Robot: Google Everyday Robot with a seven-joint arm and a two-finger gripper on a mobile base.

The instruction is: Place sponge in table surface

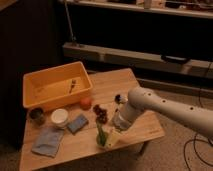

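The sponge (77, 123) is a small blue-grey block lying flat on the wooden table (135, 132), left of centre and just right of a white bowl. My white arm reaches in from the right. Its gripper (114, 134) hangs low over the table's front right part, a short way right of the sponge and apart from it. A green and pale object (102, 136) sits right beside the gripper's tip.
A yellow bin (56, 85) with a small utensil inside stands at the back left. An orange (86, 103), dark grapes (101, 114), a white bowl (59, 117), a dark cup (36, 115) and a blue cloth (47, 141) lie around the sponge. A shelf runs behind.
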